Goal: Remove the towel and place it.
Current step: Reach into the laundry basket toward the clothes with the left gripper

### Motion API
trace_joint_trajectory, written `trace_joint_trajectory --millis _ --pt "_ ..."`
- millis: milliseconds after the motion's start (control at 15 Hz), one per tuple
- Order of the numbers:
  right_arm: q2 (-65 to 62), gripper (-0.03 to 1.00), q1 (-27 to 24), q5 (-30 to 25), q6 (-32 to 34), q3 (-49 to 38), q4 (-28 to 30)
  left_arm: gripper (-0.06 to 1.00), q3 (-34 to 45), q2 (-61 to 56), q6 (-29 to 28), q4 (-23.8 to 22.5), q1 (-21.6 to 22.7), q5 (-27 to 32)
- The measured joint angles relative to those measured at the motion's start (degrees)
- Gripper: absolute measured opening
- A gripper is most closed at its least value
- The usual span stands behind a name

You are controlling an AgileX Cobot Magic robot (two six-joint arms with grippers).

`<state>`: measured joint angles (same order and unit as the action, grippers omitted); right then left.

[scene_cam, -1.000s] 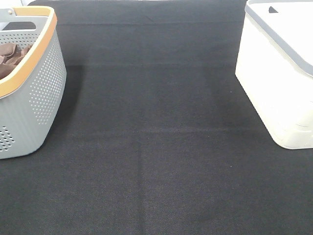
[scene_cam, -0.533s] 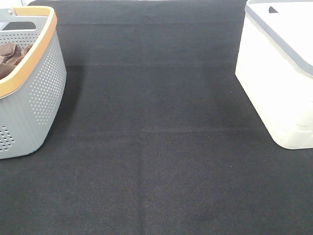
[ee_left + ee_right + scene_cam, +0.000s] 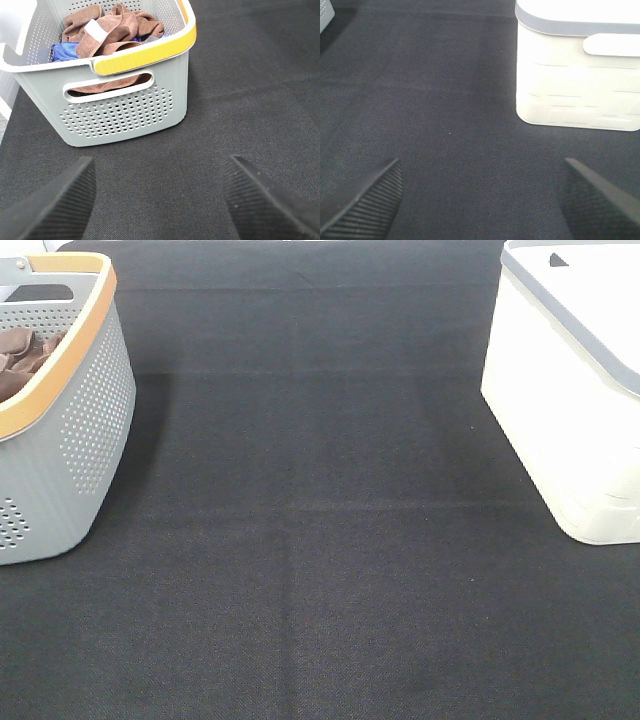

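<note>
The reddish-brown towel (image 3: 117,27) lies crumpled in the grey basket (image 3: 125,107), its white label (image 3: 95,31) facing up, over a blue cloth (image 3: 62,51). In the exterior high view the towel (image 3: 22,358) shows inside the grey basket (image 3: 85,430) at the far left. My left gripper (image 3: 160,200) is open and empty, high over the black mat, a short way in front of the basket's handle side. My right gripper (image 3: 480,202) is open and empty over the mat, in front of the white basket (image 3: 577,70). Neither gripper shows in the exterior high view.
The grey basket has a yellow rim (image 3: 150,50) and a handle slot. The white basket (image 3: 570,390) with a grey rim stands at the right. A black mat (image 3: 320,540) covers the table between the two baskets.
</note>
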<state>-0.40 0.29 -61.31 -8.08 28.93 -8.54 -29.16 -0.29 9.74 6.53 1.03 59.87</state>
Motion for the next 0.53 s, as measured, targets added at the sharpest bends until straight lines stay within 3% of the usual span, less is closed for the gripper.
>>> trace_joint_trajectory --millis 533 --pt "0.0 0.8 0.0 0.0 0.0 0.0 0.0 0.69 0.0 0.0 0.0 0.0 0.0 0.0"
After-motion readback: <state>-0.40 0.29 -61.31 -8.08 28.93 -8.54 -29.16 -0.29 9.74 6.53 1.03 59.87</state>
